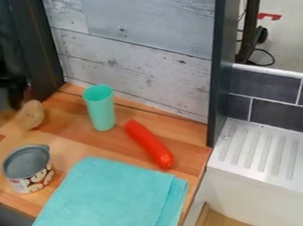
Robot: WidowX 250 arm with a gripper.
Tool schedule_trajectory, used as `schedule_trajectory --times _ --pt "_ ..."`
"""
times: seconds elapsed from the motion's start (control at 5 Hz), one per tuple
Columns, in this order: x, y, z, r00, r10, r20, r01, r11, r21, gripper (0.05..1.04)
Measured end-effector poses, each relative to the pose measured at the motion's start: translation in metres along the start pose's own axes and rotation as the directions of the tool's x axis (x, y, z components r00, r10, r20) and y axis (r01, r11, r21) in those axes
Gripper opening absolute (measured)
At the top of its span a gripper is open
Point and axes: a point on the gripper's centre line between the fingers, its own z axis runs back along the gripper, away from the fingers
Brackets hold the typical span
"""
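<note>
Over the worktop's back left, the black gripper hangs right by a blurred tan lump; I can't tell whether it's grasping it. A turquoise cup stands nearby.

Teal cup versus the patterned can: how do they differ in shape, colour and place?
The teal cup is tall and slim, while the patterned can is squat and wide. The cup is plain; the can has a printed side and grey lid. The cup stands nearer the wall than the can. Both stand upright.
</note>
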Motion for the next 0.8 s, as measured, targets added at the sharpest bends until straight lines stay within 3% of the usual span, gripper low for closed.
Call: schedule_trajectory --times 0.2,0.4,0.8 --pt "0.015 0.004 -0.017 0.995 0.098 -0.027 -0.097 0.995 0.035 1.001" --pt "0.025 0.001 -0.030 0.985 0.174 -0.014 -0.174 0.985 0.020 1.001" --pt "0.029 -0.011 -0.042 0.966 0.257 -0.016 -0.258 0.963 -0.084 1.001"
